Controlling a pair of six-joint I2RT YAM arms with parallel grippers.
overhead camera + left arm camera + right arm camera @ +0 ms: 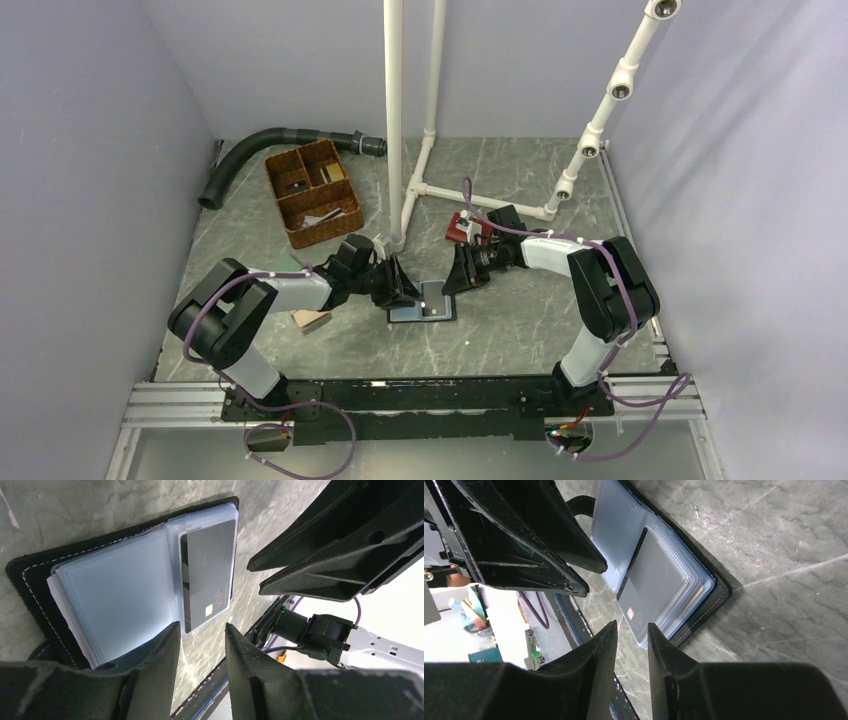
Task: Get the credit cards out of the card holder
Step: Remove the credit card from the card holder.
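The card holder (30, 580) is lying spread open on the grey marbled table (520, 330), right between the two arms and a little ahead of their bases, its black stitched edge framing a stack of clear plastic sleeves (125, 590). On top of one half, the dark credit card (210, 565) is sitting in its sleeve, with a small gold chip and the letters VIP at the end nearest both wrist cameras. The left gripper (201, 626) is hovering low over the near edge of the holder, jaws standing moderately apart with nothing between them; one finger is overlapping the sleeves, though whether it is touching them I cannot tell. The right gripper (632, 624) is coming in from the other side, jaws parted by only a narrow gap and gripping nothing, with the VIP end of the card lying just beyond its tips. From above, the two grippers are facing each other across the holder, near but apart. Further back, a red wallet (460, 228) is lying behind the right arm, and a brown woven basket (290, 215) is sitting well off to the left.
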